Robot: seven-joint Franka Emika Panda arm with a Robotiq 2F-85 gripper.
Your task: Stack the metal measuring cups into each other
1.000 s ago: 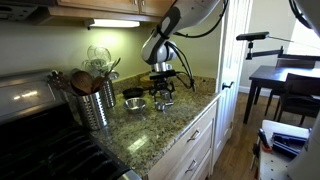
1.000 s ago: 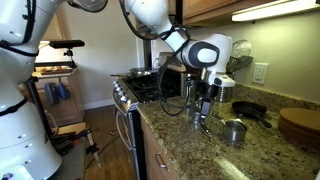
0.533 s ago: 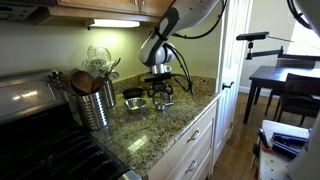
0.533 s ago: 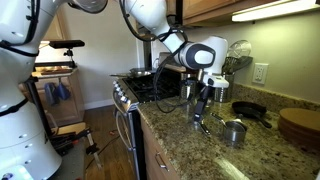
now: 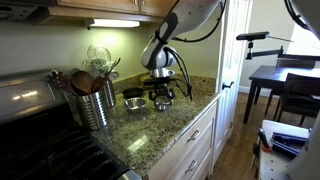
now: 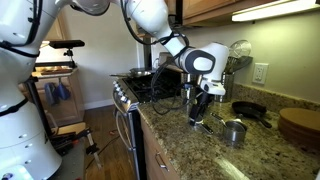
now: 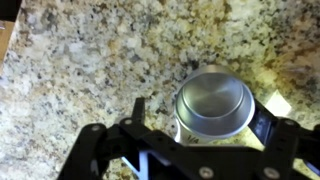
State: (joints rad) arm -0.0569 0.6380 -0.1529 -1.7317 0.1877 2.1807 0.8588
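1. This is a home kitchen: a speckled granite countertop runs along the wall above white drawers.
2. A stove with black grates stands at the counter's end.
3. Wooden upper cabinets hang overhead, with a lit strip light beneath them.
4. A ribbed metal canister of wooden utensils, a dark pan and a wall outlet sit along the counter.
5. Past the counter, a dark dining table and a chair stand on a wood floor.

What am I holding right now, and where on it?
Nothing. A measuring cup sits between the fingers of the gripper, its rim near one finger and clear of the other.
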